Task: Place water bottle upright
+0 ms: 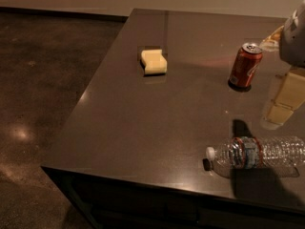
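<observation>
A: Where is the gripper [281, 104]?

B: At the right edge of the view, around 3 o'clock in the frame. It is a pale cream piece hanging from the white arm [296, 32] above the table [143, 123].

A: Open or closed?

B: Open. It holds nothing that I can see.

A: And the water bottle [257, 154]?

B: At about 7 o'clock from the gripper, apart from it. It lies on its side on the table, close to the near edge. Its white cap [210, 152] points to 9 o'clock and its base runs toward the right edge of the view. The blue-and-red label band [250, 152] wraps it nearer the cap end.

A: What else stands close by?

B: A red soda can [245, 66], upright, at about 11 o'clock from the gripper and well apart from the bottle.

A: Farther out?

B: A yellow sponge [154, 62] lies flat on the table at about 10 o'clock from the gripper, well beyond the can. The tabletop is dark and glossy. A dark speckled floor [43, 104] lies past the table's left edge, toward 9 o'clock.
</observation>
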You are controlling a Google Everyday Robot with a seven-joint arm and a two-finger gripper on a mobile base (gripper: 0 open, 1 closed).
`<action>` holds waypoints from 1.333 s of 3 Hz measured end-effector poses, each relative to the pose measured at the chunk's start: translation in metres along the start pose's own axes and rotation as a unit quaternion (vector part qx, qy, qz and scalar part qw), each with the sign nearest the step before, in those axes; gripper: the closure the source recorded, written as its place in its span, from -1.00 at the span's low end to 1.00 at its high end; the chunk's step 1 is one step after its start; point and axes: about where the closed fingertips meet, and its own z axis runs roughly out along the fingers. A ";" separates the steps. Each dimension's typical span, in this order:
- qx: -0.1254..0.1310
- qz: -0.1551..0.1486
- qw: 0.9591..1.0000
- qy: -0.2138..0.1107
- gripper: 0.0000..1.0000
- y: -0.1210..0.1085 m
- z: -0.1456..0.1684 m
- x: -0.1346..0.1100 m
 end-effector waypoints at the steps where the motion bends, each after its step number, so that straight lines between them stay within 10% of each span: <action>1: 0.001 -0.001 1.000 -0.001 -1.00 0.000 -0.001 0.000; 4: -0.060 -0.043 0.997 -0.004 -1.00 0.052 0.032 0.006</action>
